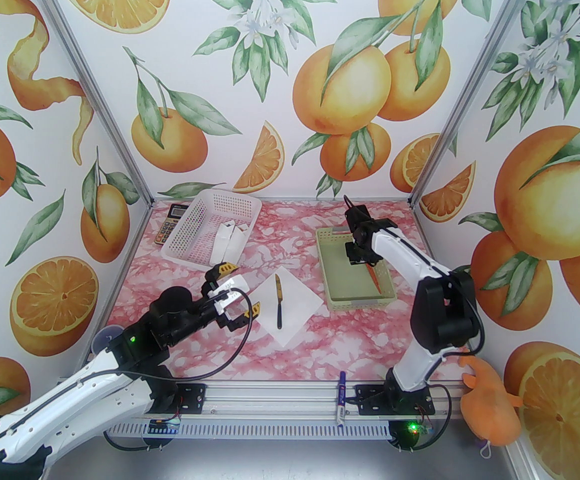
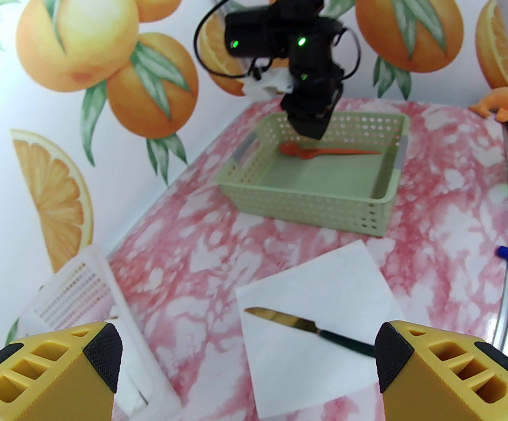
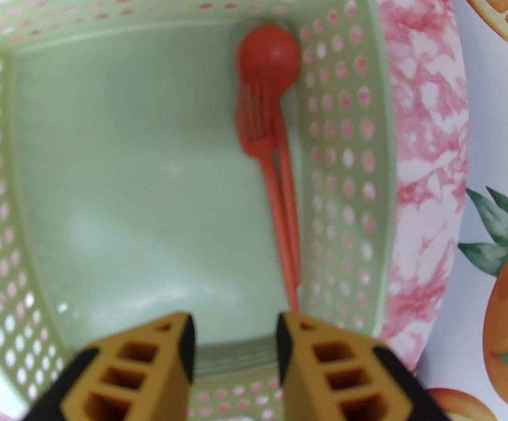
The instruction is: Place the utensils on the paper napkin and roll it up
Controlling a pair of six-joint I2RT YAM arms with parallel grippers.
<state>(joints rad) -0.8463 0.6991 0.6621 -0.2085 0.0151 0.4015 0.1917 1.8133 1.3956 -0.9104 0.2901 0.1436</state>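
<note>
The white napkin (image 1: 297,300) lies flat in the middle of the bench (image 1: 370,338). One knife (image 1: 279,302) lies on it. The orange fork (image 3: 254,130) and spoon (image 3: 268,55) lie close together in the green basket (image 1: 361,304), far and to the right of the napkin, by the basket's right wall. So I think the step now is fetching the next piece.

The right claw (image 3: 235,327) hangs over the basket, its fingers partly apart and holding nothing. Next it needs to go down to the thin handles, pinch just one, and lift it out.

The left claw (image 2: 249,344) is wide open and empty, just left of the napkin. Rolling comes later.
</note>
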